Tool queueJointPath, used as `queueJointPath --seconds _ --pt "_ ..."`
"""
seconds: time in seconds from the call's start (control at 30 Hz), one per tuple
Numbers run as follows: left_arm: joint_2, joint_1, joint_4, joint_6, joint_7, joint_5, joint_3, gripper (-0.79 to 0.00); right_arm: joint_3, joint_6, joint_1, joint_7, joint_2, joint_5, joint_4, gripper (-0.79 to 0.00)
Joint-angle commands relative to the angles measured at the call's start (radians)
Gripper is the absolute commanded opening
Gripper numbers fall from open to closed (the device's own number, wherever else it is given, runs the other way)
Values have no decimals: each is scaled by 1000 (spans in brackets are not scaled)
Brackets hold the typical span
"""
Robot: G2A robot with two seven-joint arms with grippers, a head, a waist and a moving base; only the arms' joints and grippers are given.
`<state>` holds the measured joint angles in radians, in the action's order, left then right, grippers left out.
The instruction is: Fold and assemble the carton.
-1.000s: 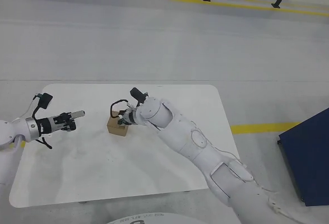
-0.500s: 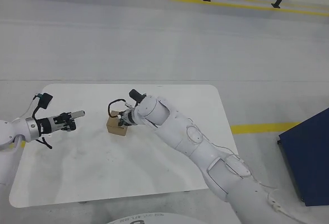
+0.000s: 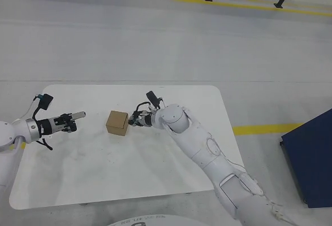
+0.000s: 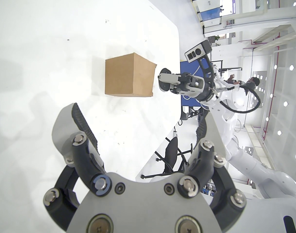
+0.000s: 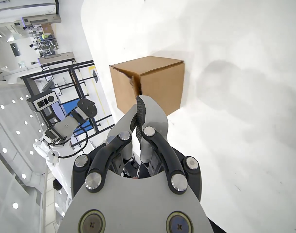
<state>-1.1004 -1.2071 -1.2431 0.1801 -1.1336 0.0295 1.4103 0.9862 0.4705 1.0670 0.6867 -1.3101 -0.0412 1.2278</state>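
Observation:
A small brown carton stands closed as a cube near the middle of the white table. In the right wrist view the carton has a slightly torn seam on its near edge. My right gripper sits just to the right of the carton, a short gap away, shut with nothing between its fingers. My left gripper hovers over the table's left part, well clear of the carton, and is open and empty.
The table's rounded far edge lies behind the carton. Bare tabletop stretches between the left gripper and the carton and across the near half. A dark blue object stands on the floor at the right, off the table.
The right gripper has drawn back to the right from over the carton, leaving it free. The carton now shows its closed top. The left arm has not moved.

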Motion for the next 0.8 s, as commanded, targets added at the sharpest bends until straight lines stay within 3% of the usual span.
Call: queueJointPath --seconds 0.0,0.4,0.77 --pt "0 0 0 0 0 0 0 0 4 17 -4 18 2 0 -14 -785" --pt "0 0 0 0 0 0 0 0 -140 49 -153 36 -59 -29 -197 -785" --pt "0 0 0 0 0 0 0 0 -169 2 -185 26 -84 -58 -273 -785"
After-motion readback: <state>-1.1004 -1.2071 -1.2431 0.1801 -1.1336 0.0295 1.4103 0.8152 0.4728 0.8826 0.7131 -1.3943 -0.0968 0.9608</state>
